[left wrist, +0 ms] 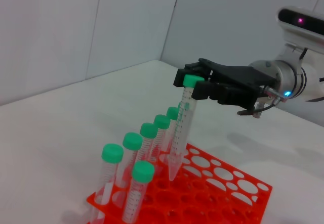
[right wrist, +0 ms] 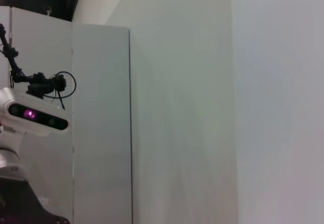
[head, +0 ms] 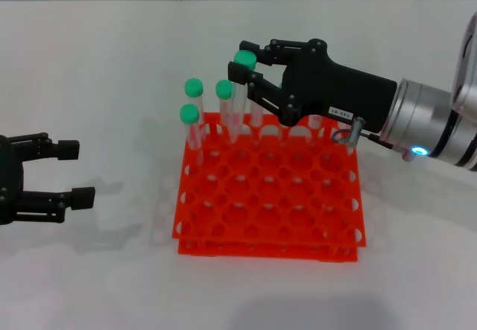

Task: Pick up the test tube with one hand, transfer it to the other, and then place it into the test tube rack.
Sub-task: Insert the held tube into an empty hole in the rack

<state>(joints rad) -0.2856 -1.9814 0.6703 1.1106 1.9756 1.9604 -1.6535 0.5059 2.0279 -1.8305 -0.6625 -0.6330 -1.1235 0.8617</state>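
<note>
Right gripper (head: 248, 68) holds the test tube (left wrist: 180, 128) over the rack.

I see its fingers clamped on the tube just under the green cap; the tube hangs nearly upright, its conical tip at a hole near the back of the orange test tube rack (head: 298, 218), beside other green-capped tubes (head: 192, 118). My left gripper (head: 73, 172) sits well off to the side above the white worktop (head: 112, 270), fingers spread, grasping nothing.

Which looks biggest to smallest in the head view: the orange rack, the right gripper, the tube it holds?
1. The test tube rack, the widest thing there.
2. The right gripper, shut on the tube.
3. The test tube, slimmest.
The left gripper waits open, partly cropped, so unranked.
</note>
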